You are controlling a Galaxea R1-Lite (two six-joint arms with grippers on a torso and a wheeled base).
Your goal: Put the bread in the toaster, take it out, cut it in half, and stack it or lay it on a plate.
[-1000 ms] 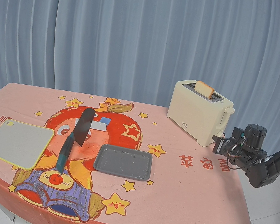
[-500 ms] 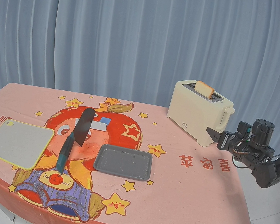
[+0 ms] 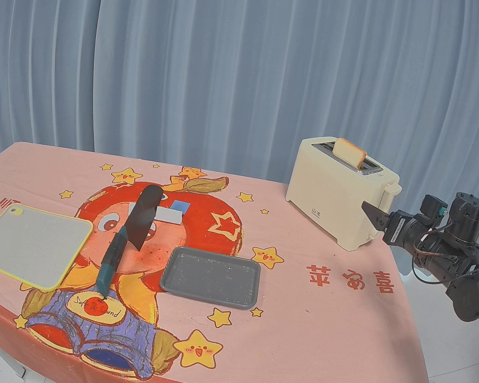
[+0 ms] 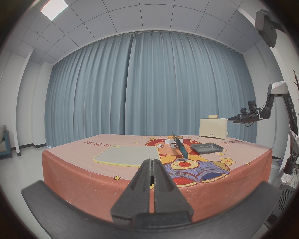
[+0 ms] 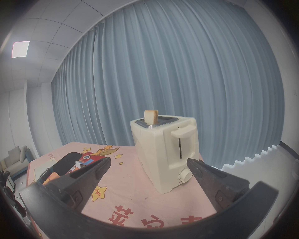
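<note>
Where the pink cartoon-printed tablecloth spreads, there lie a pale, yellow-rimmed cutting board, a dark-bladed, teal-handled knife just beside it, and a flat grey rectangular tray, all well apart from the toaster. Right gripper: jaws spread wide, level, near the toaster's lever end. Bread: browned slice, upright in the slot, above and beyond that gripper. Left gripper: jaws pressed together, empty, low before the table's front edge. Toaster: cream, smooth, boxy
</note>
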